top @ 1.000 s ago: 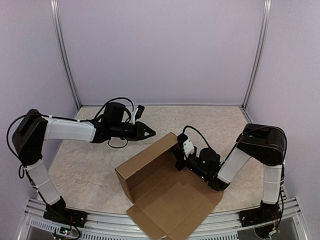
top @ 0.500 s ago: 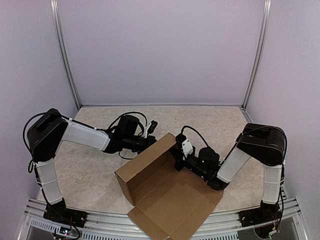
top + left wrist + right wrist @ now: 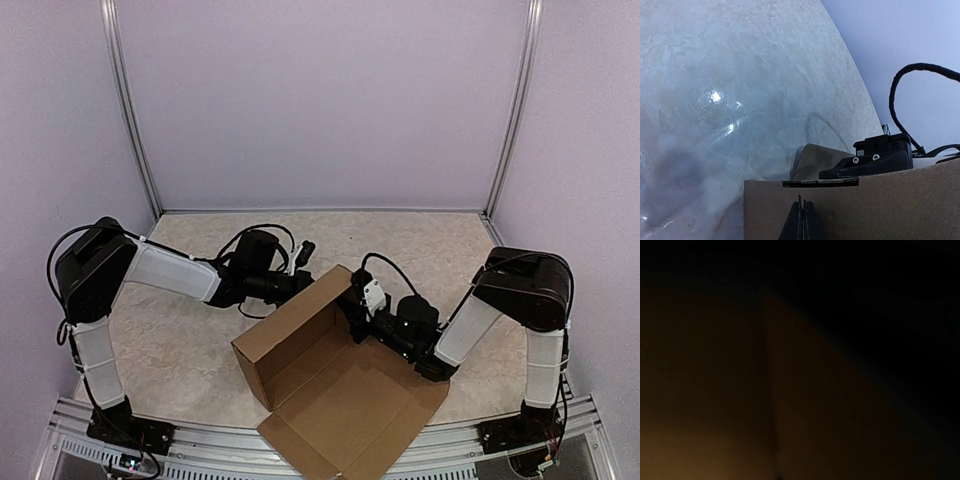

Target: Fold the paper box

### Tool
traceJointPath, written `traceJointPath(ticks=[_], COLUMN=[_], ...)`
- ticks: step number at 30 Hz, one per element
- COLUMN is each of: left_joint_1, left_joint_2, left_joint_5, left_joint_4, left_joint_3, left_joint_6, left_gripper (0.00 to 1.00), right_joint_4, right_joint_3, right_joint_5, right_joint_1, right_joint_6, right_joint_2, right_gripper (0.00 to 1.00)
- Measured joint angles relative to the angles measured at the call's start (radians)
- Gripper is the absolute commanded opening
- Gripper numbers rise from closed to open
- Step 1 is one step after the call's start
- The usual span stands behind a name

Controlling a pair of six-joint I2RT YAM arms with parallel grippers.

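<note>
The paper box [image 3: 335, 385] lies in the middle of the table, its long back wall [image 3: 290, 320] upright and its wide lid panel flat toward the near edge. My left gripper [image 3: 303, 285] is shut, its tips pressed on the outside of that wall near its far end. In the left wrist view the shut gripper [image 3: 802, 215] rests on brown cardboard [image 3: 890, 210] just below a slit [image 3: 820, 183]. My right gripper [image 3: 357, 306] reaches into the box's far right corner. The right wrist view shows only dim cardboard [image 3: 715, 415], with the jaws hidden.
Pale marbled tabletop [image 3: 170, 340] surrounds the box. An aluminium rail [image 3: 200, 455] runs along the near edge. Purple walls with metal posts [image 3: 130, 120] close in the back and sides. The right arm's cable [image 3: 900, 95] loops above the box wall.
My left arm swung right and toward the box until its tips met the back wall, and its jaws closed. The right arm has stayed in the box's corner.
</note>
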Motion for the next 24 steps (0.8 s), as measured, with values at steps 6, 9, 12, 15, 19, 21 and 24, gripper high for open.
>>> traceJointPath(ticks=[6,9,12,15,19,21,24], left_joint_1=[0.002,0.006,0.011,0.016,0.02,0.022,0.023], left_joint_2=[0.0,0.0,0.0,0.0,0.0,0.0,0.0], left_joint_5=[0.0,0.0,0.0,-0.001,-0.001,-0.001,-0.001], left_joint_4=[0.004,0.006,0.006,0.006,0.006,0.007,0.006], left_joint_3=[0.0,0.0,0.0,-0.002,-0.002,-0.002,-0.002], left_joint_6=[-0.007,-0.008,-0.01,-0.01,-0.01,-0.01,-0.01], left_gripper=[0.02,0.01,0.01,0.01,0.01,0.01,0.01], right_joint_4=[-0.003,-0.004,-0.006,-0.008,-0.011,-0.016,-0.023], right_joint_3=[-0.023,-0.037,-0.054,-0.074,-0.097,-0.103,-0.114], right_joint_5=[0.002,0.002,0.002,0.003,0.008,0.009,0.009], right_joint_1=[0.0,0.0,0.0,0.0,0.001,0.001,0.001], right_joint_6=[-0.001,-0.002,-0.002,-0.001,-0.001,-0.001,-0.001], right_joint_2=[0.0,0.0,-0.001,-0.008,-0.028,-0.035,-0.05], right_gripper=[0.22,0.22,0.23,0.23,0.23,0.22,0.21])
